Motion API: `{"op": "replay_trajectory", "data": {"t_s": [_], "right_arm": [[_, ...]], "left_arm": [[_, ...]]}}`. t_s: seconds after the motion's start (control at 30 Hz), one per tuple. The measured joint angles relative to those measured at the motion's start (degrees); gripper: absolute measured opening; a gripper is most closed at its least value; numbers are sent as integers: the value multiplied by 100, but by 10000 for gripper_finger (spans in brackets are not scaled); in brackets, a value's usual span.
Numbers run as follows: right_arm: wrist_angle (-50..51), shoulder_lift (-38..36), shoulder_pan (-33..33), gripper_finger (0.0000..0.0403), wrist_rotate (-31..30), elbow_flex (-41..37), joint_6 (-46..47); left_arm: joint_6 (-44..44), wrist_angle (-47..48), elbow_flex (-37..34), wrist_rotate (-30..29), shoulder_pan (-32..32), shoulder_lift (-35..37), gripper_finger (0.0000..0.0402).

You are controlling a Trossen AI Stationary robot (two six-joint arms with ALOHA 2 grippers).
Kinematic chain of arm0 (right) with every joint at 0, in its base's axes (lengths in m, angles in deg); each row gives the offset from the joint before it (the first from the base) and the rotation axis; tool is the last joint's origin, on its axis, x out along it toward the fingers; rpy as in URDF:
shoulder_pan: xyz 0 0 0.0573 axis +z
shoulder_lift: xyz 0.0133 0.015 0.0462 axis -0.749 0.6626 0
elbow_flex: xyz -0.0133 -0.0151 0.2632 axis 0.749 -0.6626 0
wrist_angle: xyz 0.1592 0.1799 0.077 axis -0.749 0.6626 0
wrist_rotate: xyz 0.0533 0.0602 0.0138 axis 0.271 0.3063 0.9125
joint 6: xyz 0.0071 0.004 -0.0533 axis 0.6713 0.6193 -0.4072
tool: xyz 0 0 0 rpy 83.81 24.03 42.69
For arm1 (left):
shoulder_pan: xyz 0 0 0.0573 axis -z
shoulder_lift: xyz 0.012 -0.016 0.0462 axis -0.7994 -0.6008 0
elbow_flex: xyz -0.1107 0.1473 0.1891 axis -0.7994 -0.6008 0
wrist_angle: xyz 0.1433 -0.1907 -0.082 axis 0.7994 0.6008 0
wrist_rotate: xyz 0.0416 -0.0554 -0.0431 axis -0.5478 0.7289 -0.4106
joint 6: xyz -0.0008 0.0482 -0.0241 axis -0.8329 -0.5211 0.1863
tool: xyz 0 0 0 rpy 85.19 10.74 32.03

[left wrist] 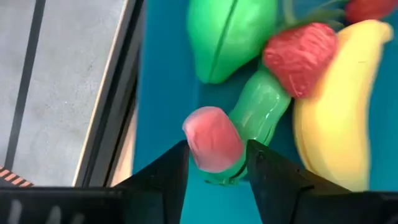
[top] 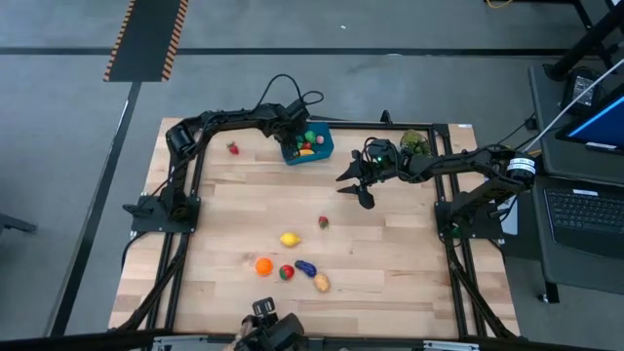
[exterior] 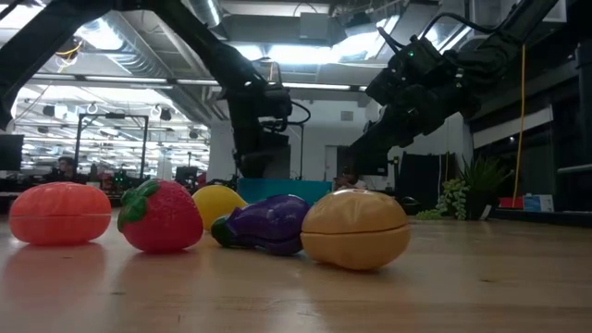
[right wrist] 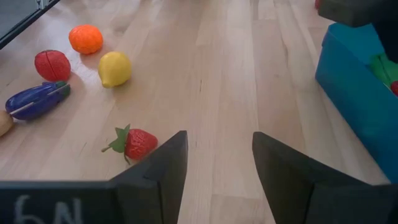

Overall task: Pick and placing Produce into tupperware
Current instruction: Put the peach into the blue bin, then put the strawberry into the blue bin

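Overhead, left gripper (left wrist: 214, 168) hangs inside box (top: 322, 148) at table's (top: 390, 253) 12 o'clock, fingers apart, pink piece (left wrist: 212, 138) between them above cucumber (left wrist: 261, 112). Right gripper (right wrist: 214, 168) hovers at 2 o'clock, fingers apart, empty; strawberry (right wrist: 138, 142) just beside it.

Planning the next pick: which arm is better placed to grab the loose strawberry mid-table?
Right, probably. The right claw hangs empty and open just short of the strawberry, while the left claw is over the blue box, busy with a pink piece.
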Motion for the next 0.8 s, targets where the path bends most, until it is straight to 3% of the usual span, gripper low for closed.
{"op": "replay_trajectory", "data": {"t_s": [0.23, 0.47, 0.63, 0.8], "right_arm": [[0, 0, 1, 183, 0, 0, 0], [0, 0, 2, 183, 0, 0, 0], [0, 2, 0, 183, 0, 0, 24], [17, 2, 2, 183, 0, 0, 37]], "left_arm": [[-1, 38, 15, -73, 64, 9, 162], [42, 1045, 604, -782, 112, 9, 153], [167, 1356, 1128, -715, 178, 27, 145], [113, 1103, 1126, -157, 405, 432, 141]]}}
